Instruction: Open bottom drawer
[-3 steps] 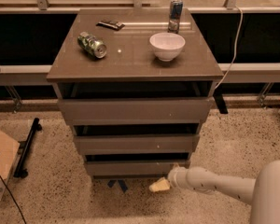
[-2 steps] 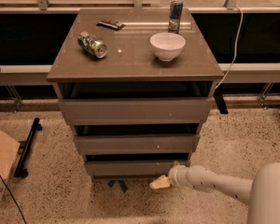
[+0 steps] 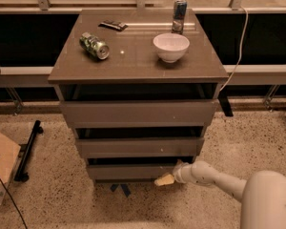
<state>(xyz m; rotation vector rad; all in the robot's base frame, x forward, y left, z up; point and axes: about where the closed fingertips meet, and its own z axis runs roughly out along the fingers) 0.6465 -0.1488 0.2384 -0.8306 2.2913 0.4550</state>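
Observation:
The bottom drawer (image 3: 133, 171) is the narrowest grey-brown front, lowest in the cabinet, with a dark gap above it. My gripper (image 3: 166, 178) reaches in from the lower right on a white arm (image 3: 214, 178). Its yellowish tip sits at the drawer front's lower right corner, close to the floor. Whether it touches the front is not clear.
The cabinet top (image 3: 133, 61) carries a lying green can (image 3: 95, 46), a white bowl (image 3: 171, 46), an upright can (image 3: 179, 11) and a dark flat item (image 3: 113, 25). A cardboard box (image 3: 1, 168) and a black stand (image 3: 27, 149) lie on the floor at the left. A white cable (image 3: 237, 46) hangs at the right.
The gripper has moved slightly down and in toward the bottom drawer's right corner. The drawers have not visibly moved.

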